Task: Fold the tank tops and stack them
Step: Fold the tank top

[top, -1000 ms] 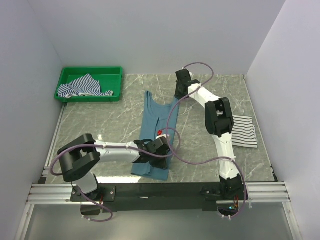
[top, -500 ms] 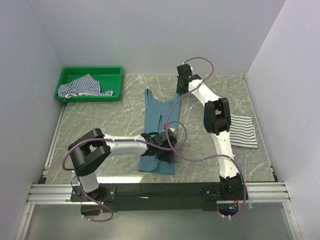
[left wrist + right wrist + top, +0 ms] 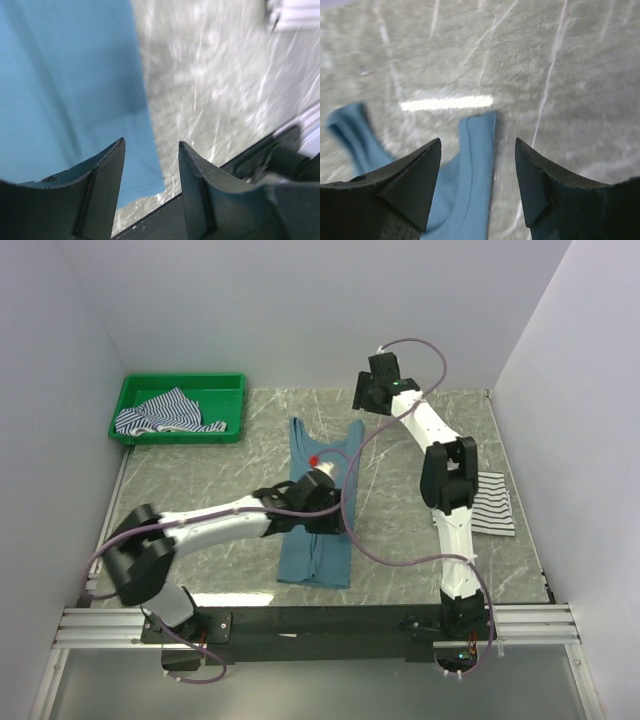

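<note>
Both partly open and empty, left gripper [image 3: 151, 142] and right gripper [image 3: 478, 140] hover over the teal tank top [image 3: 315, 540]; we'd pinch its far-edge straps [image 3: 479, 165] squarely.

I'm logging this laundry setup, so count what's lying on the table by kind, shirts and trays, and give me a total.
Tank tops: 3, the teal tank top, the black-striped white tank top and the blue-and-white striped tank top
Green tray: 1
Total: 4
</note>
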### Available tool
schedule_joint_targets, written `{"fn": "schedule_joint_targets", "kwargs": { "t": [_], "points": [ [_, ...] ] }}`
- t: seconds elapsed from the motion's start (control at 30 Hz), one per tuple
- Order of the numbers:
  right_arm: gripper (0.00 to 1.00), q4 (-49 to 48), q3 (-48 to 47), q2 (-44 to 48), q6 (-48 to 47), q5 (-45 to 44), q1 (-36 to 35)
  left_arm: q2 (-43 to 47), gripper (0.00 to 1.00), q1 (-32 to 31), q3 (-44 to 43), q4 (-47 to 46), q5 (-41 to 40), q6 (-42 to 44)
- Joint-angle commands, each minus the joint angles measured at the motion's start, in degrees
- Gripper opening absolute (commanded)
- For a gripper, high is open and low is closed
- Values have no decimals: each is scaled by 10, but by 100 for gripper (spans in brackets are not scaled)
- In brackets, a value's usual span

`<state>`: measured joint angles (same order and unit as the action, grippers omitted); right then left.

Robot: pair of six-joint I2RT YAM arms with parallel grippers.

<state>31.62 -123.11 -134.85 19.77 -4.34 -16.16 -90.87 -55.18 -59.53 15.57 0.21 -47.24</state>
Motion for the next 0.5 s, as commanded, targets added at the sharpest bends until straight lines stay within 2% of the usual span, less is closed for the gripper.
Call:
{"fn": "schedule_joint_targets", "kwargs": {
  "t": [0.0, 0.1, 0.13, 0.17, 0.33, 0.47],
  "points": [
    [68, -16, 46, 100, 40, 29, 10, 89, 52, 27, 17, 47, -85, -43],
    [66, -37, 173, 179, 87, 63, 7, 153, 49, 56, 46, 140, -155, -99],
    [65, -53, 266, 234, 99, 73, 4, 185, 49, 63, 58, 161, -168, -112],
    [65, -88, 317, 266, 110, 85, -11, 203, 50, 77, 74, 190, -173, -120],
    [64, -126, 591, 466, 156, 55, -78, 285, 53, 116, 172, 211, -110, -138],
    [62, -125, 730, 580, 197, 49, -134, 305, 52, 115, 235, 174, -34, -148]
  ]
}}
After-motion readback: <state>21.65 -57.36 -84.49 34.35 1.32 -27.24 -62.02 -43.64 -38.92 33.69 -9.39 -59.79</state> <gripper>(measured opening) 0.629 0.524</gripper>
